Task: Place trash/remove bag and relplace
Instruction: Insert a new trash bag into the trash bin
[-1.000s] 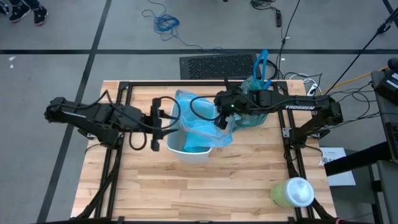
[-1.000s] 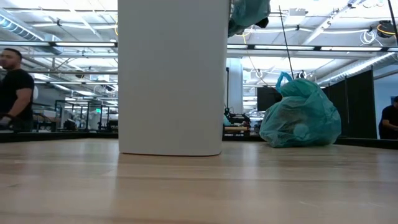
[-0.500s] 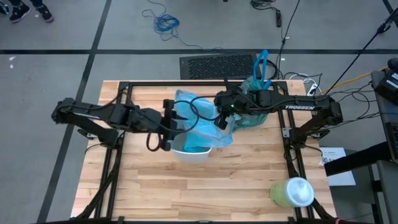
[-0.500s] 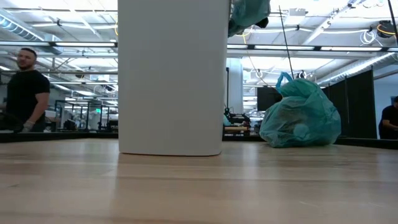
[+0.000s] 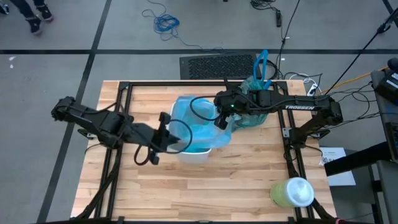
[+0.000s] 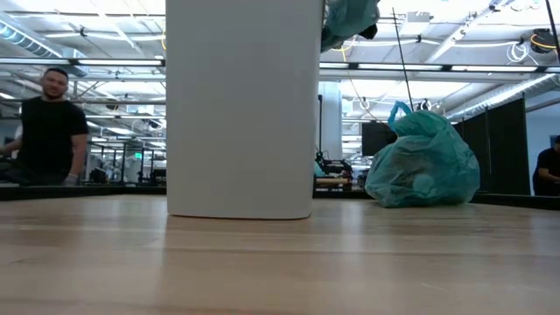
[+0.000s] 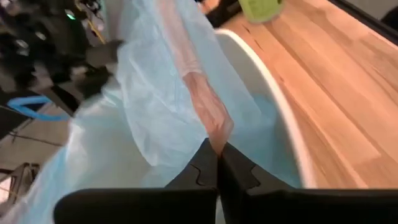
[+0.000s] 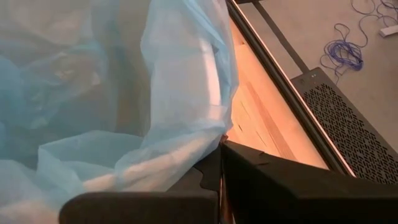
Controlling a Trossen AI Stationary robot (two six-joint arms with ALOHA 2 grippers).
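Room: open workshop beyond the wooden table (image 5: pixel 249 180); person (image 6: pixel 52 122) standing far back in the low view.
Bin: white bin (image 6: pixel 241 105) near table centre, sky-blue replacement bag (image 5: pixel 202 127) draped over and into its mouth.
Old liner: teal-green bag (image 6: pixel 424 166) with blue loop handles, tied and full, resting on the table beside the right arm, apart from the bin.
Left gripper: left gripper (image 7: pixel 217 163) at the bin's near-left rim, fingers pinched together on a fold of the sky-blue film.
Right gripper: right gripper (image 8: pixel 219 155) at the bin's far-right side, clamped shut on the opposite edge of the same bag.
Bystander item: pale-green container (image 5: pixel 291 191) with white top at the table's near-right corner, untouched.
Handling: film likely very light, limp and slippery; prone to slipping from a shallow pinch or tearing if stretched hard; best taken at the doubled rim hem, on opposite sides, then spread over the bin edge.
Change: a second ago left fingers wide and short of the bin; half a second ago nearer; now closed on the bag edge. Right arm and teal bag unmoved; person farther right.
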